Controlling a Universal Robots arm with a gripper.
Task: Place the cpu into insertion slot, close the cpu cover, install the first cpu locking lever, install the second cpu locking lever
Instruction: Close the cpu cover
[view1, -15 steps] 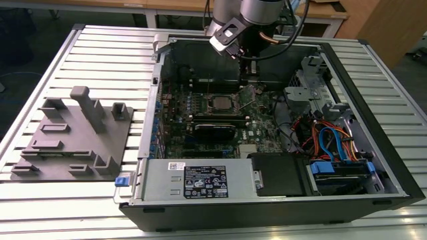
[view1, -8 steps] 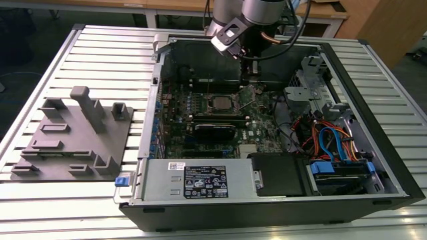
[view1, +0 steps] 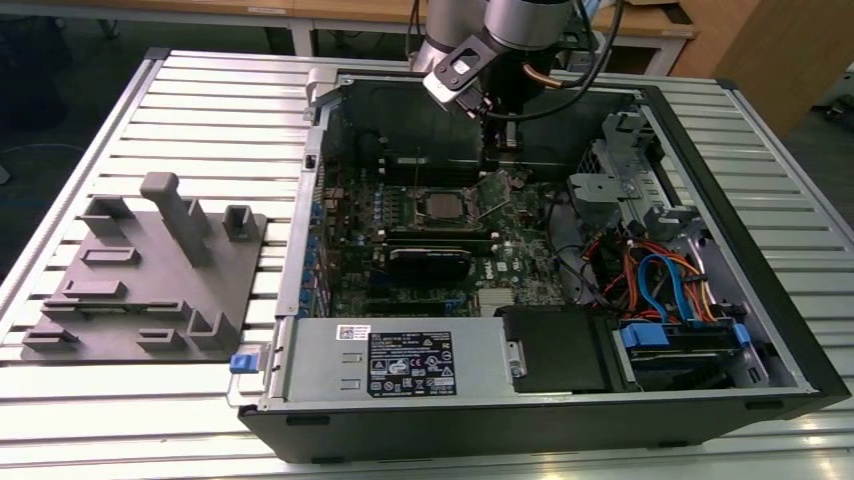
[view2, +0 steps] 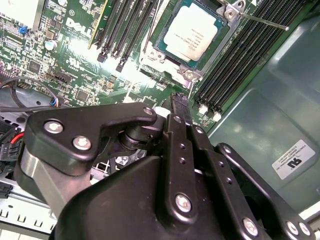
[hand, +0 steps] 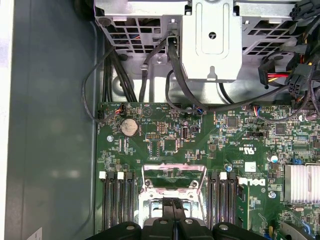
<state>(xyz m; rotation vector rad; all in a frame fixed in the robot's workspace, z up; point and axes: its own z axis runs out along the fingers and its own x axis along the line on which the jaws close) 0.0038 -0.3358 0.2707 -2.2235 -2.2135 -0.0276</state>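
The cpu (view2: 192, 35), a small square chip with a dull silvery top, lies flat in the insertion slot (view2: 220, 42) on the green motherboard; the exterior view shows the cpu (view1: 441, 207) mid-board. The cpu cover (hand: 175, 166), a thin silvery frame with a cut-out middle, stands raised off the socket, and in the exterior view the cover (view1: 497, 190) tilts up on the socket's right. A thin metal locking lever (view2: 260, 20) sticks out unlatched beside the socket. My gripper (hand: 174, 204) is shut with nothing in it, its tips (view2: 177, 100) close by the raised cover.
The open computer case (view1: 721, 200) sits on a slatted table. A grey fixture plate (view1: 147, 270) lies at the exterior view's left. The power supply (view1: 387, 365), drive cage (view1: 607, 185) and coloured cables (view1: 654, 280) crowd the case. Memory slots (view2: 240, 60) flank the socket.
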